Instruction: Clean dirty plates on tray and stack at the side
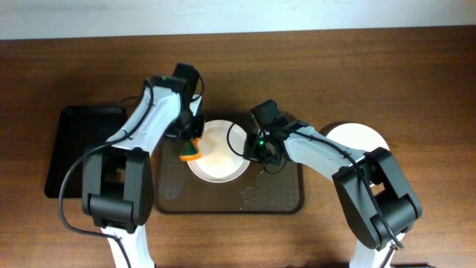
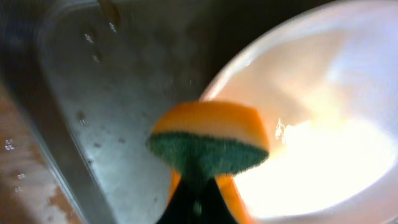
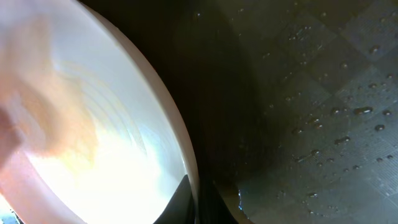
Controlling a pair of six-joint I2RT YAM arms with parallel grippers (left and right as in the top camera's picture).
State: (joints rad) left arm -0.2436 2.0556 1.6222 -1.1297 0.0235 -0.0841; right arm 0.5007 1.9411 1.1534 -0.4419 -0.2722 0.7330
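Observation:
One white plate [image 1: 218, 152] lies on the dark brown tray [image 1: 282, 197], tilted. My right gripper [image 1: 251, 147] is shut on the plate's right rim; in the right wrist view the rim [image 3: 180, 143] runs between its fingers [image 3: 194, 202]. My left gripper [image 1: 187, 145] is shut on an orange and green sponge [image 1: 190, 152] at the plate's left edge. In the left wrist view the sponge [image 2: 210, 140] sits beside the plate [image 2: 311, 118] with its green side up. Another white plate [image 1: 361, 138] rests on the table at the right, partly hidden by my right arm.
A smaller black tray [image 1: 78, 149] lies on the table to the left. Water drops and wet patches cover the brown tray floor [image 3: 323, 124]. The brown wooden table [image 1: 416, 82] surrounds the trays.

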